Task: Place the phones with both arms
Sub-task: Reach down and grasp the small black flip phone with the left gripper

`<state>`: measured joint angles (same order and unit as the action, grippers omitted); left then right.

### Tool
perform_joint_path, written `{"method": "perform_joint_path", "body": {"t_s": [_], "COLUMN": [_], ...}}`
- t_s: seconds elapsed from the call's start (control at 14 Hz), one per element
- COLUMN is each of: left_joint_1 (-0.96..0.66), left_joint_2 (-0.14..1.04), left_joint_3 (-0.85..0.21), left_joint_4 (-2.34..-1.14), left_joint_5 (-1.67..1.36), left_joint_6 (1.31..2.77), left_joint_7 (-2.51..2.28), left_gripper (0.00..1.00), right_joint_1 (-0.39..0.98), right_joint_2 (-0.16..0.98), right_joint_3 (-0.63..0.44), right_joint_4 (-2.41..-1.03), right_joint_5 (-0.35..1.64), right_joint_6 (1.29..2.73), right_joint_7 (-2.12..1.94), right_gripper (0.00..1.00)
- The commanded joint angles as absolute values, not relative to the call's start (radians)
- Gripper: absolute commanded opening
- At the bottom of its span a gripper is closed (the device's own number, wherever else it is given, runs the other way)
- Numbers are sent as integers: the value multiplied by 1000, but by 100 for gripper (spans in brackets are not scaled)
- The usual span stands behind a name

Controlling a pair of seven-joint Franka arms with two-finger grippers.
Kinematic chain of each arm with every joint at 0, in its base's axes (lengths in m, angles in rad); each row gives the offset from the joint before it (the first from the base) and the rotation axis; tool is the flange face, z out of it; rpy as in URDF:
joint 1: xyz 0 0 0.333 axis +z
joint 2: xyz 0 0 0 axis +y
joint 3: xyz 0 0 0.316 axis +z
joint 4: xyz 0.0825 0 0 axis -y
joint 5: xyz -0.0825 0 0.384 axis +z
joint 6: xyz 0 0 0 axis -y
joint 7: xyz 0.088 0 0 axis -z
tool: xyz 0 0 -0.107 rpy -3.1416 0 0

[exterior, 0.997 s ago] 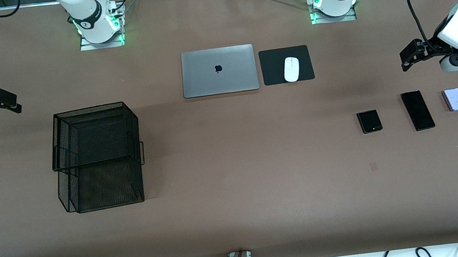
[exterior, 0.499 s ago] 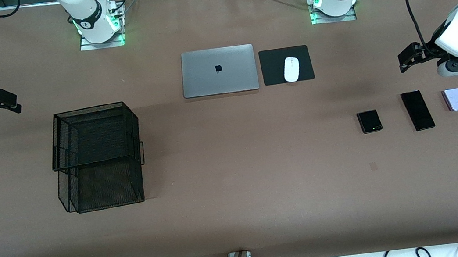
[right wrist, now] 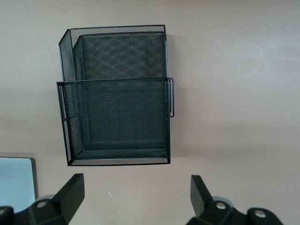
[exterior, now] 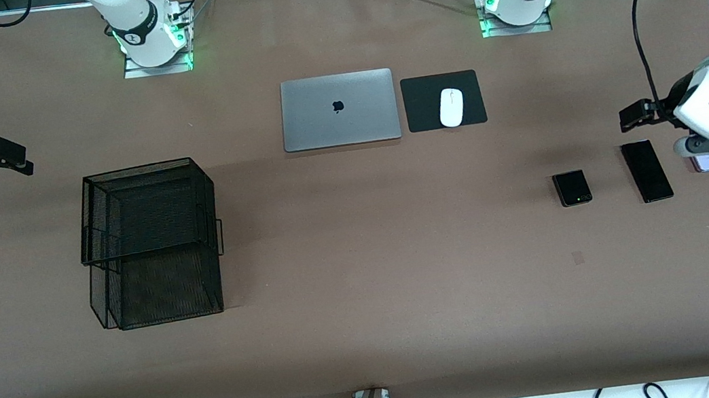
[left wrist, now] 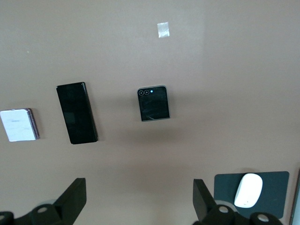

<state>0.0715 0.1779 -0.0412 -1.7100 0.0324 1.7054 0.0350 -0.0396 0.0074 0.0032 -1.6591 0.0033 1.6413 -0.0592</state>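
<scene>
- Brown tabletop carries everything; nearest the front camera sits a black wire-mesh two-tier basket, both tiers bare, toward the right arm's end.
- Toward the left arm's end lie a small squarish black phone, a long slim black phone with its long axis running nearer-to-farther, and a pale lilac-white phone, in a row.
- Left gripper, fingers spread and grasping nothing, hangs over the slim phone's farther end.
- Closed silver laptop and white mouse on a black pad lie farther back.
- Right gripper waits, likewise spread.

Three phones in a row beneath the open left hand; right hand waiting, open.
</scene>
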Motion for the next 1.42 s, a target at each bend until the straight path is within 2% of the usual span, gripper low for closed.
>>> {"method": "perform_joint_path", "body": {"t_s": [0.0, 0.5, 0.71, 1.07, 1.28, 1.35], "left_joint_1": [97, 86, 94, 83, 84, 84], "left_joint_2": [276, 356, 443, 494, 509, 509], "left_joint_3": [-41, -52, -52, -54, -55, -55], "left_joint_4": [-1721, -2026, -2049, -2134, -2134, -2134], "left_joint_5": [6, 5, 5, 5, 5, 5], "left_joint_6": [1810, 2291, 2422, 2607, 2614, 2609], "left_joint_7": [68, -18, -23, -25, -25, -25], "left_gripper": [100, 100, 100, 100, 100, 84], "right_joint_1": [-52, -52, -52, -52, -52, -52], "right_joint_2": [8, 6, 6, 6, 6, 8], "right_joint_3": [11, 11, 9, 9, 9, 9], "right_joint_4": [-1647, -1646, -1646, -1646, -1646, -1646], "right_joint_5": [6, 6, 6, 6, 6, 6], "right_joint_6": [1637, 1638, 1634, 1635, 1635, 1634], "right_joint_7": [-77, -77, -77, -78, -77, -77], "right_gripper": [100, 100, 100, 100, 100, 100]}}
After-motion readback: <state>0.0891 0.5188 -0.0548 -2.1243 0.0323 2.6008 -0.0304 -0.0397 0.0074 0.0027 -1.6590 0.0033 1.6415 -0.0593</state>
